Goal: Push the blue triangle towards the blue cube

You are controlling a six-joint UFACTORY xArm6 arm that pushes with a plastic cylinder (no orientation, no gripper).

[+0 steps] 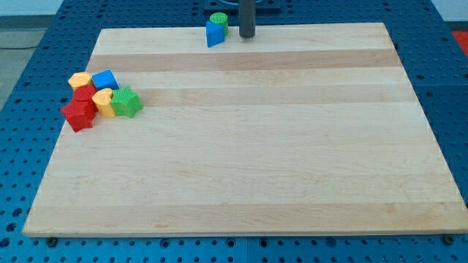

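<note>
Approach stage: tip planted at the tabletop's top edge, just right of the blue triangle, green cylinder behind it. No jaws fitted, only a bare rod. Next, probably a long leftward-and-down shove toward the blue cube in the left-hand cluster.

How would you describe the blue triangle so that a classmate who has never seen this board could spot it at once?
Start at the wooden board and follow its top edge to the dark rod, my tip. Just to the tip's left stands the blue triangle, with a green cylinder behind it. It is the only blue block there.
</note>
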